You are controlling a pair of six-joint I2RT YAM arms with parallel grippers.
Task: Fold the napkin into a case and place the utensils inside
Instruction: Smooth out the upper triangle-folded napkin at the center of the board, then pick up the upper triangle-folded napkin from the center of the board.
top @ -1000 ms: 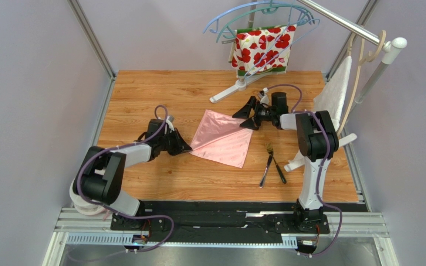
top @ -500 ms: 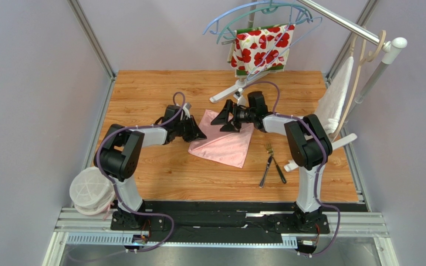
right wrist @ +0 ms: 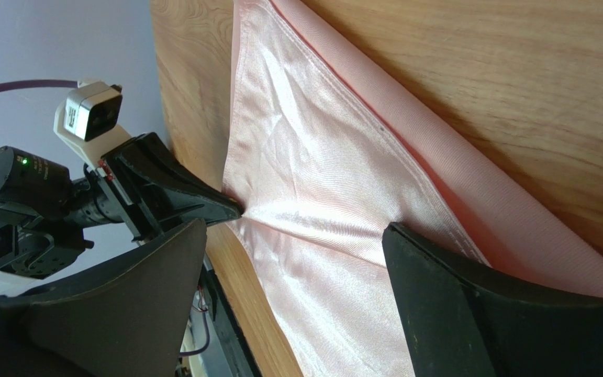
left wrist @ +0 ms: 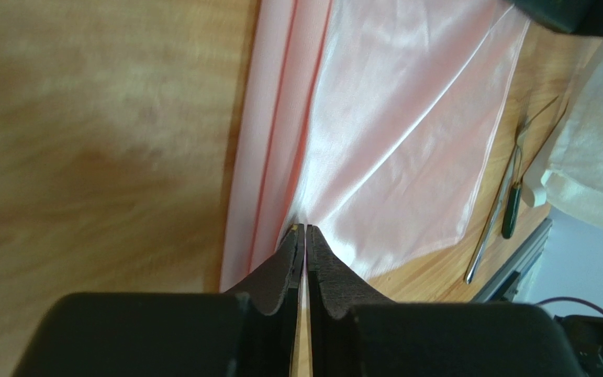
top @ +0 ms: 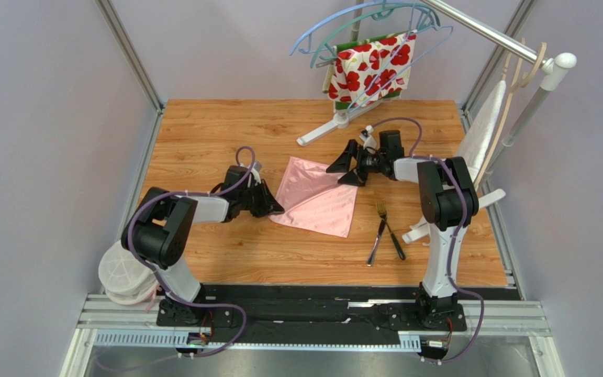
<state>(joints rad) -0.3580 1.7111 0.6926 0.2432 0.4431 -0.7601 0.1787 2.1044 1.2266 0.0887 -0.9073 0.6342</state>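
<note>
The light-pink napkin [top: 316,200] lies flat on the wooden table with a folded band along one edge, and it also shows in the left wrist view [left wrist: 407,118] and the right wrist view [right wrist: 320,173]. My left gripper [top: 276,209] is shut on the napkin's left corner [left wrist: 303,229], and creases run out from the pinch. My right gripper [top: 342,170] is open at the napkin's far right corner, one jaw on each side over the cloth [right wrist: 295,229]. The fork [top: 378,228] and the darker piece [top: 396,242] lie crossed to the right of the napkin. No folded case shows.
A red-and-white floral cloth [top: 371,71] hangs on hangers at the back. A white cloth [top: 481,133] hangs on the rack at the right. The rack's white foot [top: 324,131] lies behind the napkin. A white round container [top: 124,271] sits at the near left.
Half a second ago both grippers had drawn in toward each other, bunching the napkin. Now they are back near where they began, and the napkin lies spread out again.
</note>
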